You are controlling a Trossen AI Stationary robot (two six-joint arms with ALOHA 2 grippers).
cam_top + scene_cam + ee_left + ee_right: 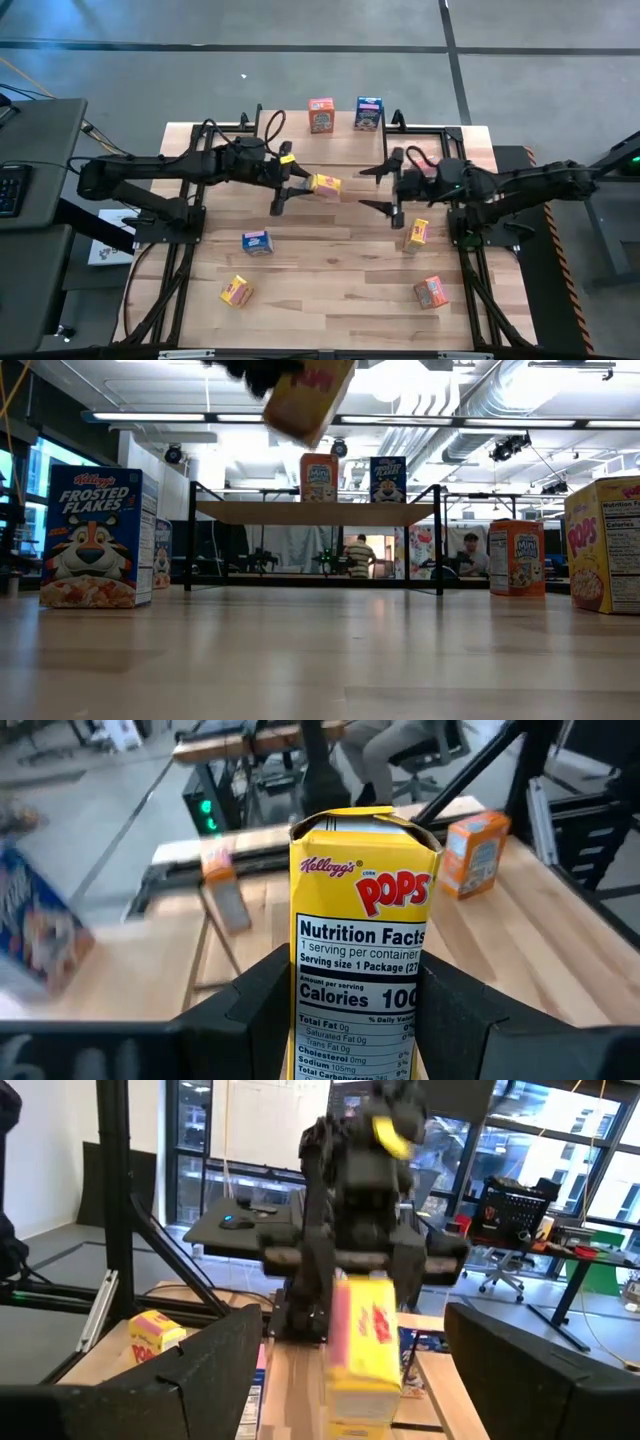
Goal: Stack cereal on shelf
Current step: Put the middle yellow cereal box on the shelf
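My left gripper (305,187) (360,1020) is over the middle of the table, shut on a yellow cereal box (325,185) (365,920) (305,395). My right gripper (378,188) (360,1390) faces it from the table's right, open and touching nothing, a short way from the box (365,1340). The shelf (315,512) (340,128) stands at the far edge. An orange box (321,115) (318,477) and a blue box (368,113) (388,478) stand upright on its top. My left gripper pinches the yellow cereal box between its two fingers (250,1010), one on each broad face, at the box's lower part (310,1020). The fingers come level from the table's left. The box is lifted clear of the table and tilted in the low view.
Loose boxes on the tabletop: blue (256,241) (95,538) and yellow (236,291) near left, yellow (417,234) (605,545) and orange (431,292) (517,557) near right. Black arm frames run along both table sides. People sit in the room beyond.
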